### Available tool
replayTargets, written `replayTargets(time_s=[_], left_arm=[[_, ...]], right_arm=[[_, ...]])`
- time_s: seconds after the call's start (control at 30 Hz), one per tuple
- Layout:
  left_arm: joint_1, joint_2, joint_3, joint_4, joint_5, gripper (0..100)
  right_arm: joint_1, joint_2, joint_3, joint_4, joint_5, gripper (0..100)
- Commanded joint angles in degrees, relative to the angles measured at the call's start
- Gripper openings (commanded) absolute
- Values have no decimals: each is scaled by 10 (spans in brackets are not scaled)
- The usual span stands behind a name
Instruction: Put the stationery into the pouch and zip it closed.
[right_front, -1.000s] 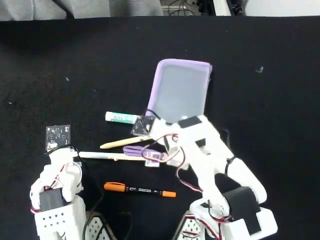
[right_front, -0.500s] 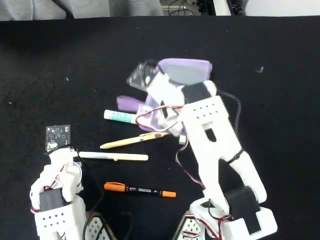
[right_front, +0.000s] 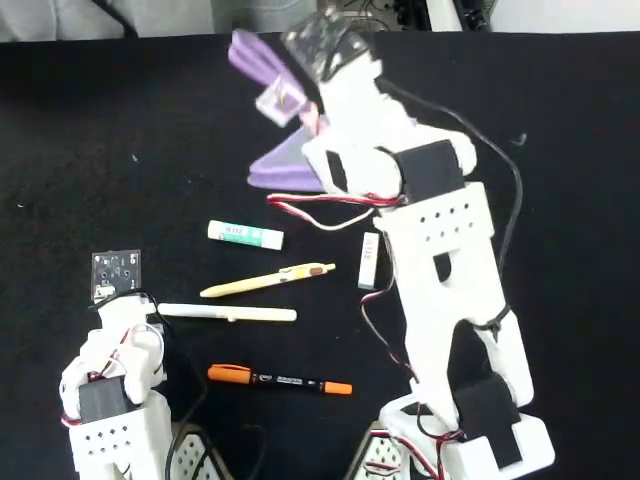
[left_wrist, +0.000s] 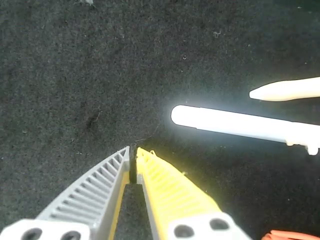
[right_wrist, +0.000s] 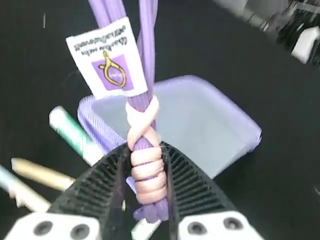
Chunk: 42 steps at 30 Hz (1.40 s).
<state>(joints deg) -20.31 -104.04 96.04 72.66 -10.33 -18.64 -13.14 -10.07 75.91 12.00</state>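
Left arm (right_front: 112, 400): white shell, black servo, red and black wires.
Right arm (right_front: 440, 250): white perforated links, black servos, red, white and black cables.
Left pincer (left_wrist: 133, 150): one grey ribbed finger, one yellow.
Right pincer (right_wrist: 145, 150): black ribbed fingers, white base.

Right arm (right_front: 440, 250) over pouch (right_front: 280, 168) (pens (right_front: 265, 281) just nearer), open table (right_front: 100, 120) far left.

Matte black worktop (right_front: 560, 120) with a faintly speckled surface, evenly lit, pale grey cloth-like material (right_front: 60, 18) beyond its far edge, dark tangled cables (right_front: 420, 12) and perhaps a white panel (right_front: 560, 12) behind
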Motion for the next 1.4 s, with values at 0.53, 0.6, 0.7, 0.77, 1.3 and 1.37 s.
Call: replayTargets(time_s=[0.53,0.6,0.7,0.77,1.3,1.37], left_arm=[[9,-4,14,4,-3,30],[9,-4,14,4,-3,30],[9,-4,14,4,-3,30],[9,-4,14,4,-3,30],[9,-4,14,4,-3,30],[9,-4,14,4,-3,30]], right_arm=[[94,92,-42,-329,-46,11],[131,95,-42,-346,-46,11],[190,95,-42,-350,-46,11],[228,95,-40,-348,-46,11],[418,92,-44,-324,-40,11],[423,95,-65,-323,-40,11]])
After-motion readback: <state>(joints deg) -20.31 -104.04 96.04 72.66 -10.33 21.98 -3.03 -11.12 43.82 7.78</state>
